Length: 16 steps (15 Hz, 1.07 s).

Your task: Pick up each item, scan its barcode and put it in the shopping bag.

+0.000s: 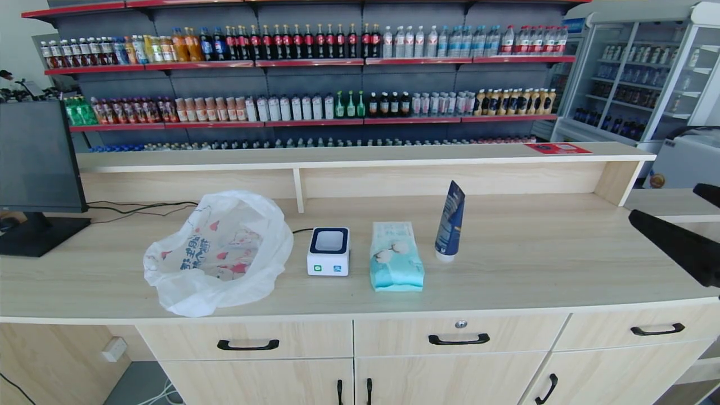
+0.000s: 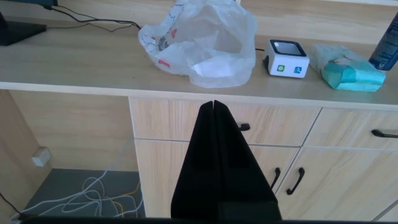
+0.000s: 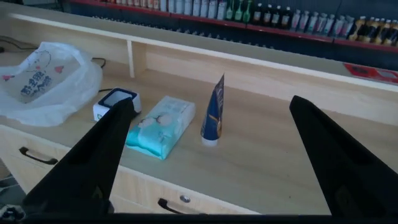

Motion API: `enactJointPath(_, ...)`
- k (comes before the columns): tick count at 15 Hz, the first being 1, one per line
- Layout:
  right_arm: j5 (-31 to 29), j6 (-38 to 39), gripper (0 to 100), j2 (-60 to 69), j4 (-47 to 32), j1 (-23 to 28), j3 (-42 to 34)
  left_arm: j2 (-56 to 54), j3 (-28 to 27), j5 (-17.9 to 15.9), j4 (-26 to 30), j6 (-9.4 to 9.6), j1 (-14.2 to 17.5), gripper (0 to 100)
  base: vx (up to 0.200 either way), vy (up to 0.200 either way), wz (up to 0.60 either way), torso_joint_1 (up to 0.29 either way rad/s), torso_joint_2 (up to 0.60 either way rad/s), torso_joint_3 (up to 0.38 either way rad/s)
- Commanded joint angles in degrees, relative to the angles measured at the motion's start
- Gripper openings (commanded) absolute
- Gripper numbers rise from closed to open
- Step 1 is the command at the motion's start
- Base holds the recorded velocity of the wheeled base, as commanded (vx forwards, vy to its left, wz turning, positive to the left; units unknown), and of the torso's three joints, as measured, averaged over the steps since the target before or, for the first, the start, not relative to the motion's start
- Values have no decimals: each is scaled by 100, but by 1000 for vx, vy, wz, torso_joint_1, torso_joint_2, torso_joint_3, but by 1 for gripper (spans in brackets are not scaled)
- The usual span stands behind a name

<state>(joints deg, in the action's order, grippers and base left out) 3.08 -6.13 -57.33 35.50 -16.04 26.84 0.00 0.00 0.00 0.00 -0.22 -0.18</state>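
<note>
On the wooden counter (image 1: 534,264) a white printed shopping bag (image 1: 219,250) lies slumped at the left. To its right stand a small white barcode scanner (image 1: 328,251), a flat light-blue tissue pack (image 1: 395,256) and an upright dark-blue tube (image 1: 450,222) resting on its cap. My right gripper (image 1: 665,202) hangs open over the counter's right end, well right of the tube (image 3: 212,112); its own camera shows the right gripper (image 3: 211,101) empty. My left gripper (image 2: 213,104) is shut on nothing, low in front of the drawers, below the bag (image 2: 202,40).
A dark monitor (image 1: 36,163) stands at the counter's far left, cables trailing behind the bag. A raised wooden ledge (image 1: 360,154) runs along the back. Drinks shelves (image 1: 315,62) and a glass fridge (image 1: 635,79) stand beyond. Bare countertop stretches right of the tube.
</note>
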Motion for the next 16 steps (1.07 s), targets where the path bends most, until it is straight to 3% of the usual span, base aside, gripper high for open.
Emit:
enactJointPath(1,-27,33,100,-1254,616,-628,23,0,0,0,0,-4,1,0,0,0,0,0,0,0)
enactJointPath(5,-572,385,100,-1720,695,-1217,23,0,0,0,0,-4,1,0,0,0,0,0,0,0)
enactJointPath(9,-678,604,100,-2036,704,-1270,40,0,0,0,0,-4,1,0,0,0,0,0,0,0)
enactJointPath(14,-669,727,100,-3803,1504,-1270,699,0,0,0,0,-4,1,0,0,0,0,0,0,0)
enactJointPath(16,-757,842,100,-4383,1644,-1305,1359,0,0,0,0,-4,1,0,0,0,0,0,0,0)
